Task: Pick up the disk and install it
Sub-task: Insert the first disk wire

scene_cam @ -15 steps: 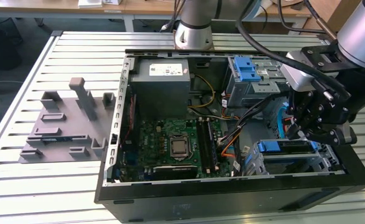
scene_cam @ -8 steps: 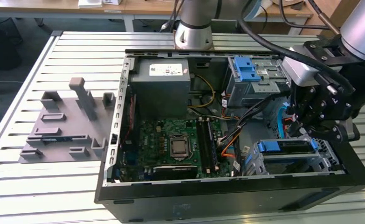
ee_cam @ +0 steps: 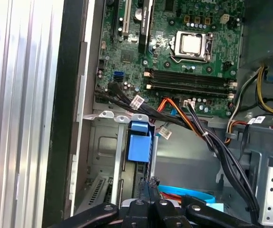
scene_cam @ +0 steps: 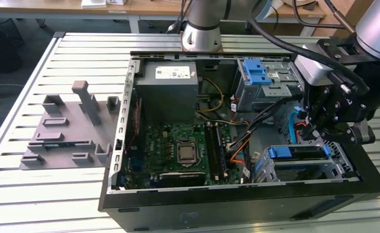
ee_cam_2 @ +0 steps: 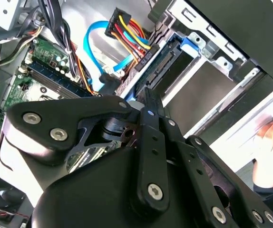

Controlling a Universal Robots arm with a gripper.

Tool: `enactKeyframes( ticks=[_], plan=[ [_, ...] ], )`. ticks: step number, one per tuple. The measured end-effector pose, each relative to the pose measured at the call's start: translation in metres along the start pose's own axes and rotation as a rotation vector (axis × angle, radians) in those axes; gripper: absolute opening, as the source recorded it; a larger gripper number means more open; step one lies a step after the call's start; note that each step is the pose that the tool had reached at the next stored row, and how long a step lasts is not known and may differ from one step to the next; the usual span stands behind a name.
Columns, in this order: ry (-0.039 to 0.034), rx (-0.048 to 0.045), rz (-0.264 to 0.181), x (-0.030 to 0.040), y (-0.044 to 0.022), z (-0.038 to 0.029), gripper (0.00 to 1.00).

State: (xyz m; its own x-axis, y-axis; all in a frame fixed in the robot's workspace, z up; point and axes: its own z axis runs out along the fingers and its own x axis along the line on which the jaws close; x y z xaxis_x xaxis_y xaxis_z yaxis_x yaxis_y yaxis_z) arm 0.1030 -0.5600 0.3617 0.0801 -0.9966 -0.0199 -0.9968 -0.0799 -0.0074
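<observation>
1. The disk [scene_cam: 300, 156] is seen in the exterior view as a narrow dark edge between blue plastic ends, with a blue tab at the end nearest the green circuit board [scene_cam: 180, 148].
2. It is found standing on edge in the lower metal bay of the open computer case [scene_cam: 241, 204], towards the exterior view's right, only its narrow edge showing.
3. In the first wrist view the blue tab [ee_cam: 139, 141] is picked out standing against the metal frame of the bay, with black and orange cables [ee_cam: 193, 123] draped just beside it.
4. The pincer [scene_cam: 317, 137] is seen hovering directly over the bay, just above the disk. Whether they touch cannot be told.
5. In both wrist views the pincer [ee_cam: 149, 189] [ee_cam_2: 147, 97] is shown narrowed right down, its two thin tips drawn together with nothing held between them.
6. In the second wrist view a blue rail [ee_cam_2: 186, 45] and a plug with coloured wires [ee_cam_2: 127, 33] are seen just beyond the tips.
7. The case is carried on a slatted metal surface [scene_cam: 79, 194], where a grey plastic fixture plate [scene_cam: 70, 131] lies well apart from the disk.
</observation>
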Motion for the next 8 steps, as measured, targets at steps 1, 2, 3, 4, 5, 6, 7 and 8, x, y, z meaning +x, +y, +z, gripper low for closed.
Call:
enactKeyframes(
  ticks=[1, 2, 3, 4, 5, 6, 7, 8],
  plan=[
    [0.0000, 0.0000, 0.001, -0.0011, -0.0012, 0.0000, 0.11],
    [-0.0001, 0.0000, 0.001, -0.0022, -0.0030, 0.0001, 0.11],
    [-0.0001, 0.0001, 0.001, -0.0031, -0.0050, 0.0002, 0.11],
    [-0.0001, 0.0001, 0.001, -0.0083, -0.0142, 0.0003, 0.11],
    [0.0004, 0.0000, 0.001, -0.0086, -0.0144, -0.0006, 0.11],
    [0.0000, 0.0000, 0.002, -0.0090, -0.0145, -0.0013, 0.11],
    [0.0000, 0.0002, 0.005, -0.0095, -0.0146, -0.0017, 0.11],
    [0.0000, 0.0009, 0.008, -0.0100, -0.0147, -0.0018, 0.11]
  ],
)
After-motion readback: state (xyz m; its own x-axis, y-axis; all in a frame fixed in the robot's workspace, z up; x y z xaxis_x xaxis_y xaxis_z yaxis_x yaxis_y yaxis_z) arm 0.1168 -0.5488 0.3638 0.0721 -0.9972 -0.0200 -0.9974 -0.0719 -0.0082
